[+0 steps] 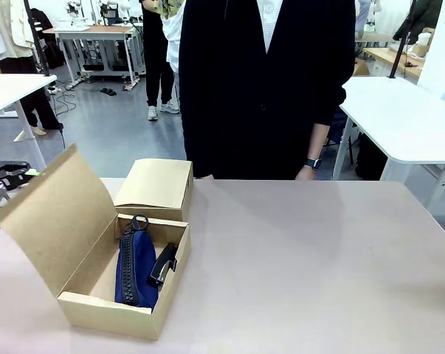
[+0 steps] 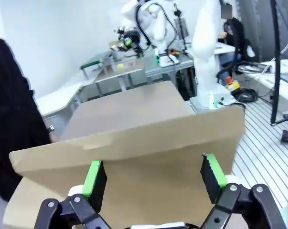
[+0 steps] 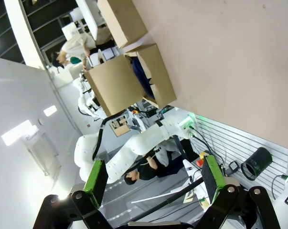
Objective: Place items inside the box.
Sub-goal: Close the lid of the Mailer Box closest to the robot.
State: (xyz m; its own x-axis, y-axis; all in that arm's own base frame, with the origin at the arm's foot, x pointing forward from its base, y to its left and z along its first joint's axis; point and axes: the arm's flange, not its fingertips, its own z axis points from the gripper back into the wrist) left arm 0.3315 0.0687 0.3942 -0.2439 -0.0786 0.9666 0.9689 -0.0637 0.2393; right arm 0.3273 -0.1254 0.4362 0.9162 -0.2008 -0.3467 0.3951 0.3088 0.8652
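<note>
Front view: the open box (image 1: 126, 295) is sitting on the desk (image 1: 318, 273) at the robot's left, its lid (image 1: 56, 217) leaning up and out to the left; inside, a navy pouch (image 1: 136, 267) is lying lengthwise, with a black stapler (image 1: 163, 264) resting against its right side; a second, closed carton (image 1: 157, 188) is standing just behind the box. Judged handling: the pouch is looking soft and light, likely sagging if lifted at one end, so its middle or the zip-pull ring is offering the surest hold; the stapler is looking stiff, denser and smooth, best taken across its narrow body. Left wrist view: the left hand (image 2: 153, 179) is hanging released, fingers wide apart, just before the lid's outer face, grasping nothing. Right wrist view: the right hand (image 3: 151, 179) is hanging released and empty, well away from the box (image 3: 155, 78). Hidden: the pouch is covering part of the box floor; the near wall is cutting off its lower end; the person's hands are mostly masked by the desk edge.
</note>
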